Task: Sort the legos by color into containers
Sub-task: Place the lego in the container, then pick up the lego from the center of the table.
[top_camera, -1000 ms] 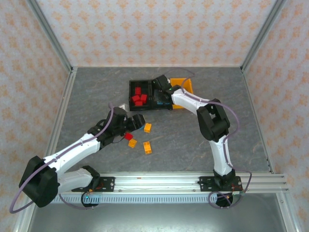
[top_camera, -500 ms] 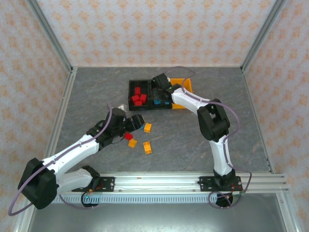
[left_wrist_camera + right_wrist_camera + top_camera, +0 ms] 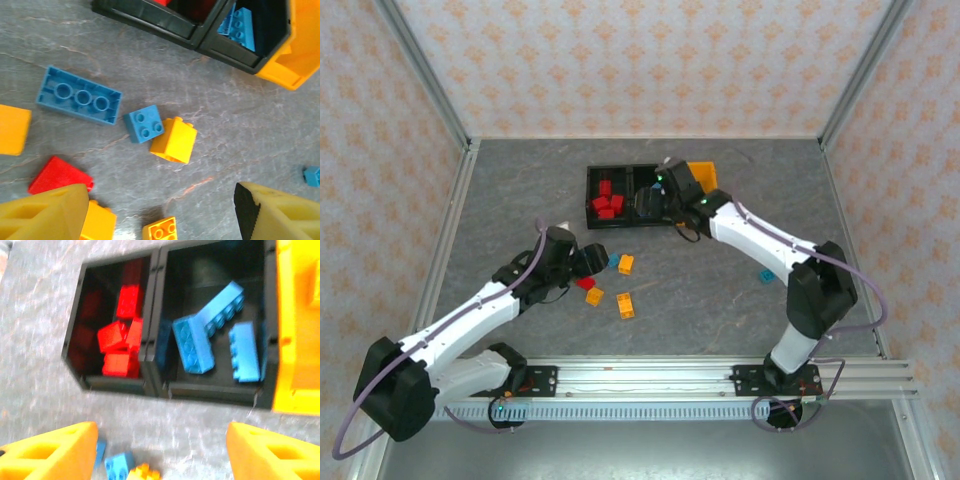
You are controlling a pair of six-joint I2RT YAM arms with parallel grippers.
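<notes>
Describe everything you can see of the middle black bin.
The middle bin is an open-topped rectangular box of black plastic, upright on the grey table, joined to the black bin of red bricks on one side and the orange-yellow bin on the other. Inside lie at least three blue bricks, loosely tumbled, two touching.

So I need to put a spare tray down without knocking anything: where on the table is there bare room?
The far-left stretch of the table, between the left wall and the black bins, is bare. So is the right side beyond the orange bin, save one blue brick. Crowded: the loose bricks just in front of the bins.
</notes>
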